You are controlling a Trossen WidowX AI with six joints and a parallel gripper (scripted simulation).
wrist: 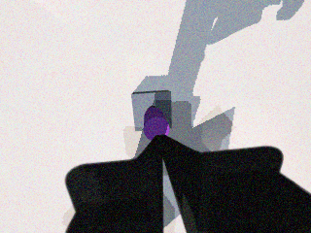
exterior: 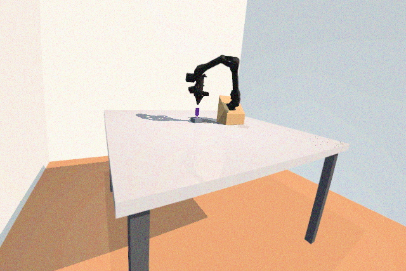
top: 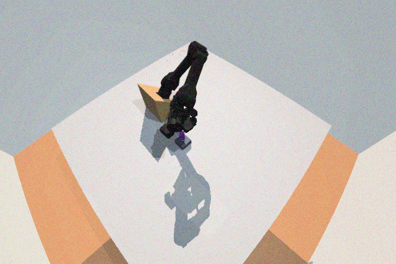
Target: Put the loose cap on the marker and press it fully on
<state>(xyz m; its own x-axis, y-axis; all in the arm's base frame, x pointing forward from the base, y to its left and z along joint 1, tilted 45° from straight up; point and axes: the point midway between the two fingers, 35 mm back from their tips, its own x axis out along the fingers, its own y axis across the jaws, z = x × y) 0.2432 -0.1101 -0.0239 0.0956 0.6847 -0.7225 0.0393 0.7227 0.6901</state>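
The dark grey holder block (top: 183, 143) (exterior: 196, 120) (wrist: 142, 108) sits on the table. The marker stands upright in it, with only a short narrow part showing above the block. The purple cap (top: 181, 135) (exterior: 196, 110) (wrist: 155, 128) sits upright on top of the marker; whether it is fully pressed down I cannot tell. My gripper (exterior: 198, 103) (wrist: 159, 139) is shut with nothing between its fingers. Its tips point down a little above the cap, with a small gap showing in the exterior view. In the wrist view the tips lie just beside the cap's top.
A tan wedge-shaped block (top: 163, 110) (exterior: 235, 118) stands beside the arm's base. The arm arches over from the base to the holder block. The white table (top: 255, 133) (exterior: 183, 163) carries the shadows of the arm and wedge. No other loose cap shows.
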